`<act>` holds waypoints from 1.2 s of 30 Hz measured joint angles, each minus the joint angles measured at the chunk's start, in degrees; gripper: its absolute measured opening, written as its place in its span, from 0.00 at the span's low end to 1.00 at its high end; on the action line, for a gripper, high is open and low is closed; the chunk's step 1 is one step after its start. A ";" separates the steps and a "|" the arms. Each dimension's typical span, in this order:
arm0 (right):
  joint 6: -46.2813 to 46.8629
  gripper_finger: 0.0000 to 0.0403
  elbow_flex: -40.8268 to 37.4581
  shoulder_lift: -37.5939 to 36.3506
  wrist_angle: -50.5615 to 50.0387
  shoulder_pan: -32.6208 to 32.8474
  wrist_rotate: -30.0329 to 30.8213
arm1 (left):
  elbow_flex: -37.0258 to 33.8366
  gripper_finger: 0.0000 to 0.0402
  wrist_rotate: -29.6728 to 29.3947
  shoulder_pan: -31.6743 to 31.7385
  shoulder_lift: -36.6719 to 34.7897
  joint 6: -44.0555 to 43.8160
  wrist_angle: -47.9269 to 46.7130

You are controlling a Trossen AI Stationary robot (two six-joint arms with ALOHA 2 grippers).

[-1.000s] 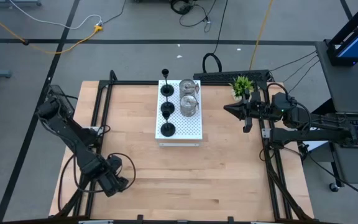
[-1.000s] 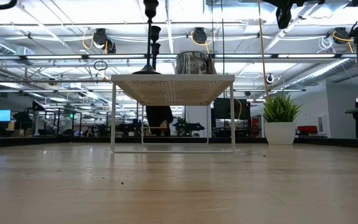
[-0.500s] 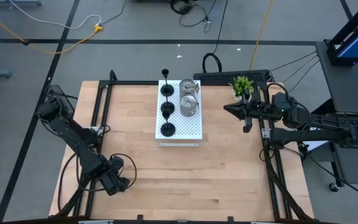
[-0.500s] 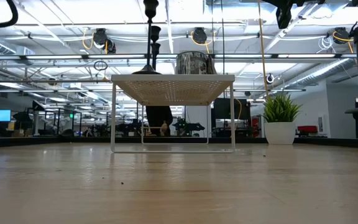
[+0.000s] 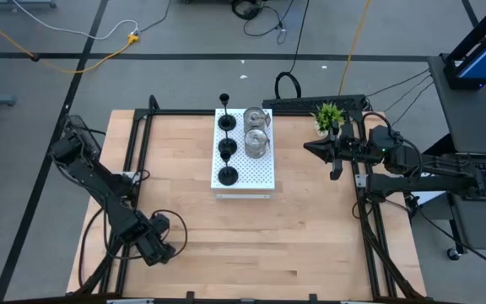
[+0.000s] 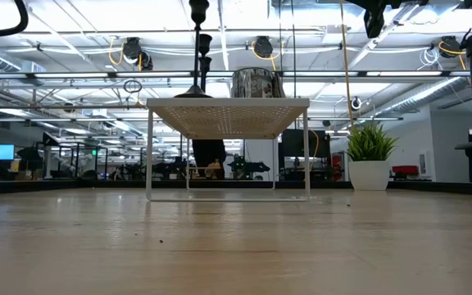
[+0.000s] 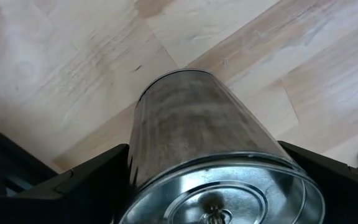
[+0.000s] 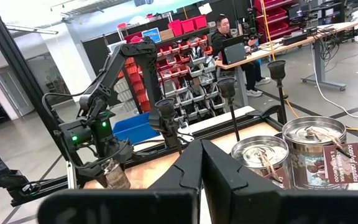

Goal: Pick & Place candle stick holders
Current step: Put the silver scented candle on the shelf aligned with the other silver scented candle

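**Left arm has a tin candle, the rest wait on the white board**

Wooden tabletop [image 5: 294, 219] in a big workshop, black frame rails round it, shelves and desks off in the background. So the left gripper [image 5: 160, 239] sits near the front-left corner of the table with its jaws spread wide, and between them is a shiny silver candle tin [image 7: 197, 143], its sides against both fingers [image 7: 86, 183]. Looks like a hold to me, though I can't tell whether it's lifted or resting on the wood.

Everything else is well away from those jaws: the white perforated board [image 5: 260, 173] at the back middle carries three black stem holders [image 5: 227, 149] in a row and two more silver tins [image 5: 256, 131] beside them. The right gripper [image 5: 317, 149] hangs out past the board's right side, near the little green plant [image 5: 329, 113], jaws pressed together on nothing.

My read: this is the carry or set-down part for one tin. Next move probably needs it put down upright, then the arm backing off clear without tipping it.
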 joint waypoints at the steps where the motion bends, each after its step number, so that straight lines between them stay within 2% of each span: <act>1: 0.00 0.00 0.00 0.00 0.00 0.00 0.00 | 0.00 0.99 0.02 0.00 0.00 0.32 0.00; 18: -0.17 0.00 0.00 0.01 0.00 0.00 0.00 | 0.02 0.99 0.08 0.00 0.00 4.11 -0.04; 24: 0.39 0.00 0.00 0.00 -0.02 0.02 0.00 | 0.05 0.89 -0.06 0.00 0.00 4.13 0.24; 36: 0.46 0.00 0.00 0.01 -0.02 0.01 0.00 | 0.04 0.90 -0.29 0.00 0.00 4.17 0.59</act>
